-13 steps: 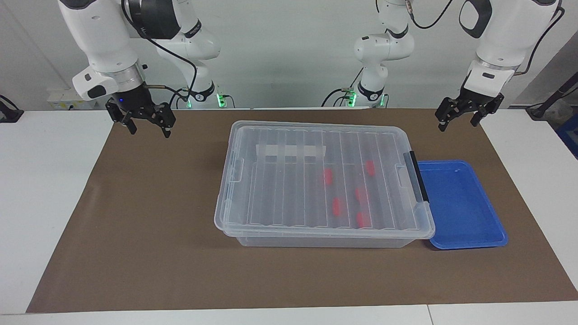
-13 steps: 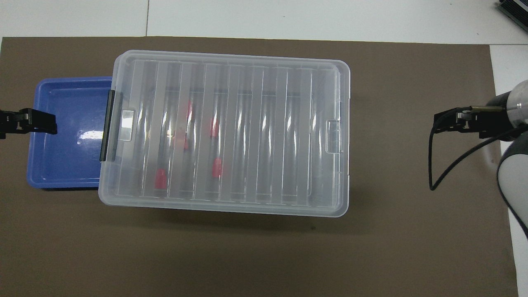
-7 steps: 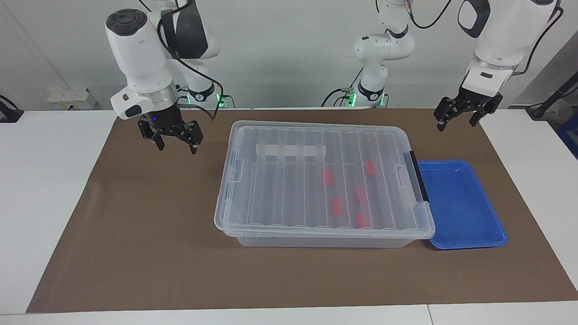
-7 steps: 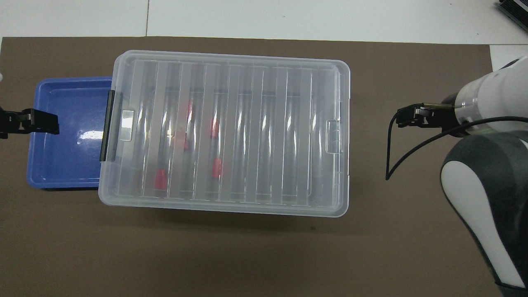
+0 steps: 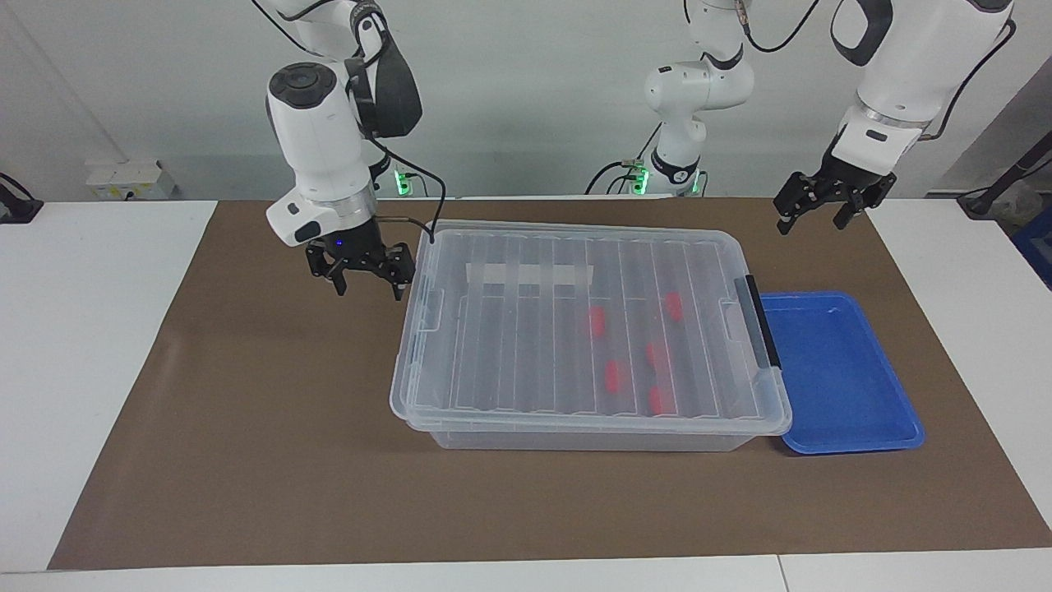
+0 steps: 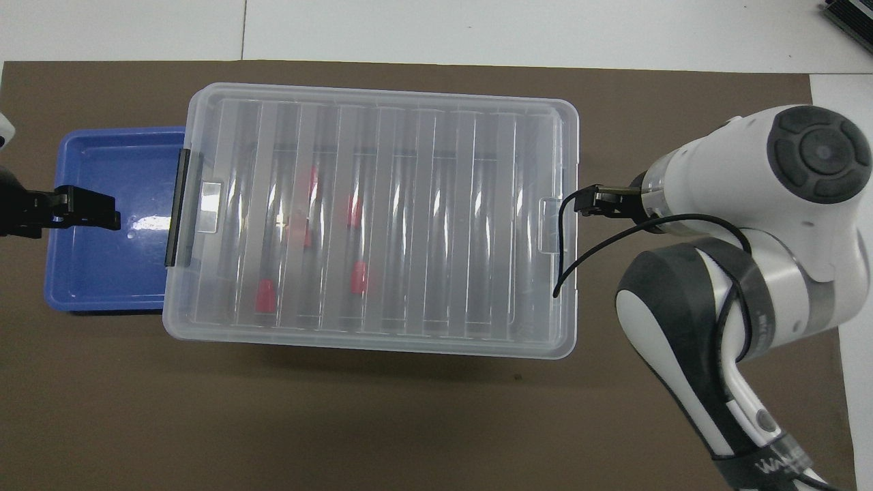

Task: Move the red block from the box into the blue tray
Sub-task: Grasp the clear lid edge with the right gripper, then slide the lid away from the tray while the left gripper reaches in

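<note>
Facing view: right gripper (image 5: 367,275) open, empty, left of centre, over the mat beside the lidded box (image 5: 588,329); left gripper (image 5: 814,210) open, empty, upper right, waiting above the blue tray (image 5: 846,374). Red block (image 5: 597,321) mid-frame, inside under the lid. Risk: clipping the rim, shoving box onto tray.

The box (image 5: 588,329) lies on the mat (image 5: 246,427) with its lid (image 5: 526,329) on. The red blocks (image 5: 615,375) lie inside it, in the half toward the left arm's end of the table. The blue tray (image 5: 846,378) sits just beside the box at that same end, against the short end that carries the clip handle (image 5: 762,321).
</note>
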